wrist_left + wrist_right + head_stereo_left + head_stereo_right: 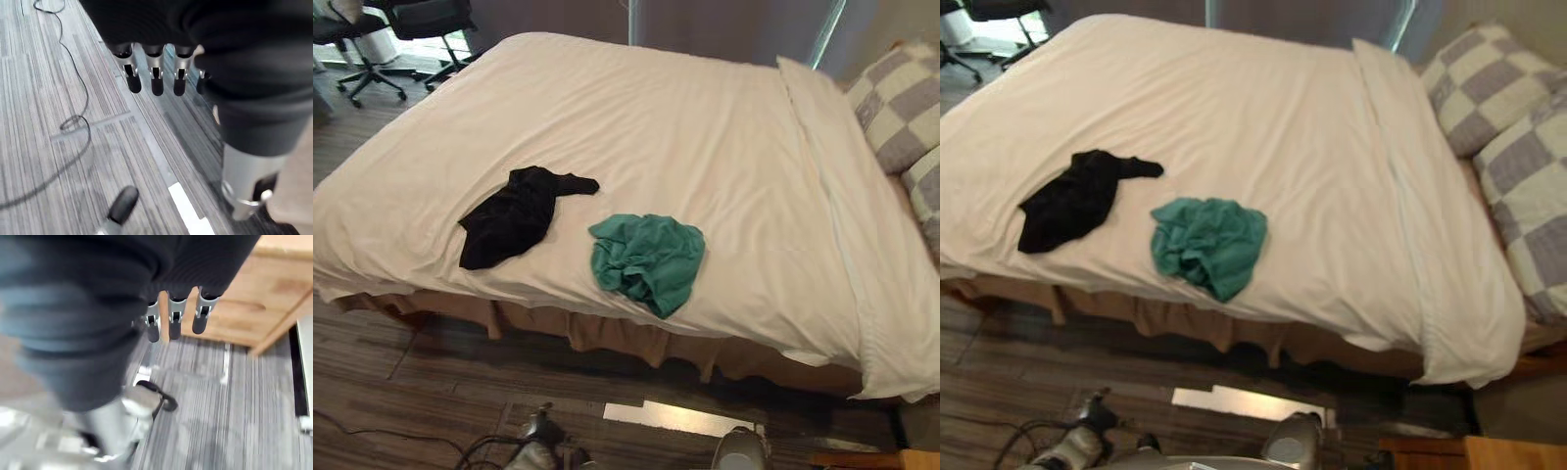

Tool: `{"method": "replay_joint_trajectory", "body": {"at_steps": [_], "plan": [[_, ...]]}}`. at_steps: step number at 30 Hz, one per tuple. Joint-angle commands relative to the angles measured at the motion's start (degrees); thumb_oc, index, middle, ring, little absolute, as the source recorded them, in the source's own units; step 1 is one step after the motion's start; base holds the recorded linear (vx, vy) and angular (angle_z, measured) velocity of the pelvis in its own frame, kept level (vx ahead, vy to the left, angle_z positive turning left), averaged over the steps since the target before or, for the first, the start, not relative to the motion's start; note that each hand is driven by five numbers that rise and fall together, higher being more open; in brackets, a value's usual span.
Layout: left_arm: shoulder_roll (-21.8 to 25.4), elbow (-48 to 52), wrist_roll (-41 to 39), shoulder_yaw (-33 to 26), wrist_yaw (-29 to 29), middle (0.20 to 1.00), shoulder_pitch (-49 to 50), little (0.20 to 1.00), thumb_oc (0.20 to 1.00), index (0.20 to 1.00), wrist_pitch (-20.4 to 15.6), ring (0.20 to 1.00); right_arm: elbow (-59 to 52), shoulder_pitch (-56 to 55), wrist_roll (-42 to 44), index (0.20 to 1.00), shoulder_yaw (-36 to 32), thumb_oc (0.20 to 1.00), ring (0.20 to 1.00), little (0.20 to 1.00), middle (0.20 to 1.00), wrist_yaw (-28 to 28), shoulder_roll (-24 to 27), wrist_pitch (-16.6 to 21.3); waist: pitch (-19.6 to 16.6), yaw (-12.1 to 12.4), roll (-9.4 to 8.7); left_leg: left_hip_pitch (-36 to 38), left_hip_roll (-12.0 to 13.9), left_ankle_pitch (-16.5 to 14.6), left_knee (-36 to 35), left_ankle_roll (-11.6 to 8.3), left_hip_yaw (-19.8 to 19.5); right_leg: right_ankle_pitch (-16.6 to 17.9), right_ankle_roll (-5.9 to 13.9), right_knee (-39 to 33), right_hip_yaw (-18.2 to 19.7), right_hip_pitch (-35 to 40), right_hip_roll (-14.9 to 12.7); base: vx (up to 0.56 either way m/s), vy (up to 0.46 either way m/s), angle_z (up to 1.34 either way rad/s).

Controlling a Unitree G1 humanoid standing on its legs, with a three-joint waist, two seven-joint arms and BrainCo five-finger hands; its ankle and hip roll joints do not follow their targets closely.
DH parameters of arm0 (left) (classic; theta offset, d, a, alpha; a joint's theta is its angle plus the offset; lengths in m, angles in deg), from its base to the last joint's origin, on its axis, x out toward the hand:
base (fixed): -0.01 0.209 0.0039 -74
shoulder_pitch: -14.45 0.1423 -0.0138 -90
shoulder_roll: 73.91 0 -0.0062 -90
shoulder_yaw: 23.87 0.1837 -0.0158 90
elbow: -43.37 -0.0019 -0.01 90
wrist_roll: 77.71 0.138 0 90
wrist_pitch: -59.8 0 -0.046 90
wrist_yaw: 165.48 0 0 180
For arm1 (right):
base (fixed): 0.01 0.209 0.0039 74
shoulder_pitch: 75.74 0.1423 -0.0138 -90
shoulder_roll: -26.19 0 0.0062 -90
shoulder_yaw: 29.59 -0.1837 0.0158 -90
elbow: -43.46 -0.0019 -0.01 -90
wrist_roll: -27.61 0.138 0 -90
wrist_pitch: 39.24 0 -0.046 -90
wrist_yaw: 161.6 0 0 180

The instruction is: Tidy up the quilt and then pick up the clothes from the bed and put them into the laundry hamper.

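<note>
Grey wood-grain floor (391,392) runs along the near side of a wide bed (636,343), whose cream quilt (636,127) already lies spread flat almost to every edge, with checked pillows (1489,88) at the head on the robot's right. Two garments lie on the quilt close to the bed's near edge. The black garment (514,215) sits toward the near left part of the bed, its long axis slanting from the near edge up and to the right, one sleeve or corner poking out at its far end. The green garment (646,257) is bunched into a rumpled heap just to its right, apart from it, one lobe reaching almost to the near edge.

Both hands hang low over the floor, well short of the bed. The left robot hand (154,73) has its fingers straight and relaxed, holding nothing; the right robot hand (176,316) hangs likewise released beside a wooden piece of furniture (274,289). By my reading the black garment lies ahead and left, handier to the left arm, and the green one nearer centre, within either arm's side.
</note>
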Motion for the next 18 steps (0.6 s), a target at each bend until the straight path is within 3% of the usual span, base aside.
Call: {"method": "replay_joint_trajectory", "body": {"at_steps": [1,2,3,4,5,6,7,8,9,10,11,12,13,14,15,16,17,18], "plan": [[0.9,-0.7,3.4,-1.1,0.8,1.000,-0.6,1.000,1.000,1.000,0.2,1.000,-2.4,6.6,0.0,1.000,3.7,1.000,1.000,1.000,1.000,-0.3,0.1,2.6,3.8,-3.5,-0.73,-1.3,0.4,-1.9,-1.9,-2.60,1.4,-11.6,2.31,-5.5,-4.4,0.9,13.1,0.20,0.287,-0.32],[0.5,-0.9,3.6,-1.2,1.0,1.000,-0.6,1.000,1.000,1.000,0.1,1.000,-2.7,7.0,-0.1,1.000,4.4,1.000,1.000,1.000,1.000,-0.3,-0.2,2.8,4.2,-3.7,-1.14,-0.4,-1.4,-4.2,-0.4,-1.98,1.4,-11.4,2.19,-6.3,-5.5,-1.0,14.7,0.11,0.209,-0.28],[0.5,-0.9,3.6,-1.2,1.0,1.000,-0.7,1.000,1.000,1.000,0.1,1.000,-2.7,7.0,0.0,1.000,4.5,1.000,1.000,1.000,1.000,-0.3,-0.2,2.8,4.2,-3.6,-1.11,-0.5,-1.3,-4.5,0.0,-1.95,1.5,-11.4,2.22,-6.2,-5.5,-1.0,14.7,0.13,0.196,-0.26],[0.3,-1.2,4.6,-1.6,0.8,1.000,-0.3,1.000,1.000,1.000,0.9,1.000,-2.4,6.7,-0.6,1.000,4.8,1.000,1.000,1.000,1.000,-0.3,0.3,2.6,4.4,-3.9,-1.39,0.0,-3.1,-7.2,2.9,-1.16,1.5,-11.9,1.15,-8.1,-5.9,-0.9,15.2,0.28,0.197,-0.13],[-0.8,-1.1,4.5,-1.4,-0.3,1.000,-0.7,1.000,1.000,1.000,-0.1,1.000,-3.4,6.3,-0.5,1.000,6.5,1.000,1.000,1.000,1.000,-0.6,0.8,3.3,4.0,-4.4,-1.46,-1.8,-4.6,-11.1,13.0,-1.29,1.2,-15.0,-4.17,-14.1,-4.0,3.8,15.7,0.34,0.245,0.11],[-2.1,-0.7,3.8,-1.7,-0.8,1.000,-0.7,1.000,1.000,1.000,-0.5,1.000,-3.1,6.8,-1.1,1.000,6.9,1.000,1.000,1.000,1.000,-0.2,1.3,2.9,4.5,-4.1,-0.93,-5.4,-3.1,-9.1,21.8,-3.56,2.0,-15.9,-5.25,-17.4,-2.9,6.9,16.1,0.27,0.151,0.34],[-2.2,-0.7,3.8,-1.8,-0.8,1.000,-0.7,1.000,1.000,1.000,-0.5,1.000,-3.1,6.8,-1.1,1.000,6.9,1.000,1.000,1.000,1.000,-0.2,1.4,2.9,4.6,-4.1,-0.70,-5.8,-2.6,-9.4,22.7,-3.83,1.9,-15.8,-5.47,-17.8,-2.9,7.0,16.5,0.08,0.154,0.23],[-3.0,1.4,0.7,-2.1,-2.3,1.000,-1.1,1.000,1.000,1.000,-1.2,1.000,-1.9,8.9,-2.0,1.000,7.8,1.000,1.000,1.000,1.000,1.2,2.2,2.0,7.4,-1.9,-0.26,-13.0,-0.4,-1.5,38.8,-9.94,-0.3,-15.8,-8.40,-19.9,-0.6,9.2,16.7,0.02,0.095,0.30],[-3.0,1.4,0.7,-2.1,-2.3,1.000,-1.2,1.000,1.000,1.000,-1.1,1.000,-1.8,9.1,-2.0,1.000,7.8,1.000,1.000,1.000,1.000,1.2,2.2,2.1,7.5,-1.9,-0.04,-13.3,0.0,-1.7,39.4,-10.14,-0.5,-15.9,-8.56,-20.0,-0.7,9.2,17.1,-0.04,0.154,0.20],[-3.3,3.1,-0.5,-1.8,-2.6,1.000,-2.1,1.000,1.000,1.000,-1.3,1.000,-1.9,9.4,-1.8,1.000,7.4,1.000,1.000,1.000,1.000,1.2,2.7,1.7,8.2,-1.5,-1.05,-16.7,0.2,-0.1,43.0,-9.52,-1.1,-15.0,-8.28,-21.3,-1.1,9.7,15.8,0.01,0.186,0.02],[-3.5,4.7,-1.8,-1.2,-3.0,1.000,-3.0,1.000,1.000,1.000,-2.0,1.000,-1.9,10.1,-1.2,1.000,6.4,1.000,1.000,1.000,1.000,1.3,3.8,1.8,8.8,-1.3,-0.78,-18.8,4.2,-0.9,41.0,-7.94,-0.5,-14.6,-6.92,-22.0,-1.1,10.4,14.3,0.01,0.195,-0.19],[-3.5,4.7,-1.8,-1.2,-3.0,1.000,-3.0,1.000,1.000,1.000,-2.0,1.000,-1.9,10.1,-1.2,1.000,6.4,1.000,1.000,1.000,1.000,1.3,3.8,1.8,8.8,-1.3,-0.77,-18.7,4.2,-0.9,41.0,-7.94,-0.4,-14.5,-6.91,-22.0,-1.0,10.5,14.3,0.26,0.476,-0.50],[-4.3,5.4,-0.7,0.1,-2.7,1.000,-3.3,1.000,1.000,1.000,-2.4,1.000,-2.2,10.4,-1.4,1.000,6.3,1.000,1.000,1.000,1.000,1.4,4.2,1.8,8.2,-1.7,0.89,-14.8,6.7,-3.3,28.7,-6.68,-0.1,-15.5,-4.36,-21.7,0.2,10.5,12.9,0.26,0.557,-0.63],[-4.5,5.9,-0.2,0.8,-2.5,1.000,-3.1,1.000,1.000,1.000,-2.5,1.000,-2.6,10.2,-1.4,1.000,6.3,1.000,1.000,1.000,1.000,1.2,4.4,2.0,7.6,-2.2,1.73,-13.9,6.9,-3.2,20.1,-6.13,-0.8,-15.1,-2.96,-21.9,1.0,10.5,12.0,0.27,0.561,-0.70],[-4.6,5.9,-0.2,0.8,-2.5,1.000,-3.0,1.000,1.000,1.000,-2.5,1.000,-2.7,10.1,-1.4,1.000,6.3,1.000,1.000,1.000,1.000,1.2,4.4,2.0,7.5,-2.1,1.54,-13.3,6.4,-2.9,19.3,-6.02,-0.4,-15.1,-2.83,-21.9,1.1,10.6,11.7,0.18,0.780,-0.56],[-5.2,7.3,-0.2,1.6,-2.7,1.000,-2.9,1.000,1.000,1.000,-2.9,1.000,-3.6,9.5,-1.3,1.000,5.5,1.000,1.000,1.000,1.000,0.9,5.1,2.3,6.3,-2.7,3.51,-11.7,7.3,2.8,4.2,-6.18,-2.5,-13.9,-0.40,-22.1,2.5,10.4,8.8,0.10,0.550,-0.33],[-5.2,7.3,-0.2,1.6,-2.7,1.000,-2.9,1.000,1.000,1.000,-2.9,1.000,-3.6,9.5,-1.3,1.000,5.5,1.000,1.000,1.000,1.000,0.9,5.2,2.3,6.4,-2.6,3.45,-11.4,7.2,3.0,3.9,-6.17,-2.3,-13.9,-0.38,-22.1,2.5,10.4,8.8,0.19,0.932,-0.11],[-5.0,6.7,-0.9,1.3,-1.9,1.000,-3.4,1.000,1.000,1.000,-2.5,1.000,-3.6,8.8,-1.6,1.000,5.0,1.000,1.000,1.000,1.000,0.7,5.8,2.1,6.0,-2.5,4.39,-10.6,7.5,3.1,2.0,-6.47,-5.1,-13.3,0.80,-20.7,3.8,10.4,6.5,0.09,0.388,-0.11]]}}
